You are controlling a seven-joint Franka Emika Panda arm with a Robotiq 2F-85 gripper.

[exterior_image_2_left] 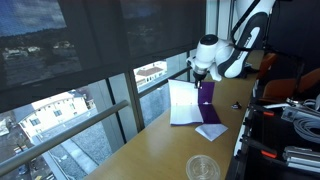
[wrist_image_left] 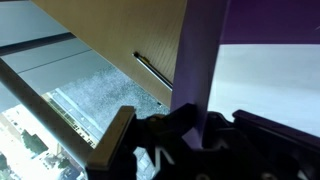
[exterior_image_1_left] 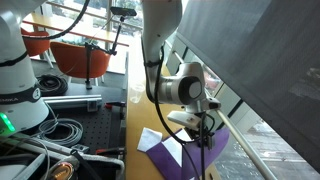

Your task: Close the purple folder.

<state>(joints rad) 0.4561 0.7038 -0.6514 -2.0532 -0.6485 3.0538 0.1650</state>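
Note:
The purple folder (exterior_image_2_left: pixel 207 97) lies open on the wooden counter by the window, with white paper (exterior_image_2_left: pixel 184 104) showing inside. My gripper (exterior_image_2_left: pixel 205 76) is right above it and is shut on the edge of one purple cover, holding that cover raised on edge. In the wrist view the purple cover (wrist_image_left: pixel 200 50) runs up from between my jaws (wrist_image_left: pixel 190 125), with the white page (wrist_image_left: pixel 270 85) to its right. In an exterior view the gripper (exterior_image_1_left: pixel 203 118) hangs over the folder (exterior_image_1_left: pixel 190 157).
A small loose white sheet (exterior_image_2_left: pixel 211 131) lies near the folder. A clear plastic cup (exterior_image_2_left: pixel 203 168) stands nearer on the counter (exterior_image_2_left: pixel 150 150). Window glass runs along one side. Cables and equipment (exterior_image_2_left: pixel 295 125) crowd the other side.

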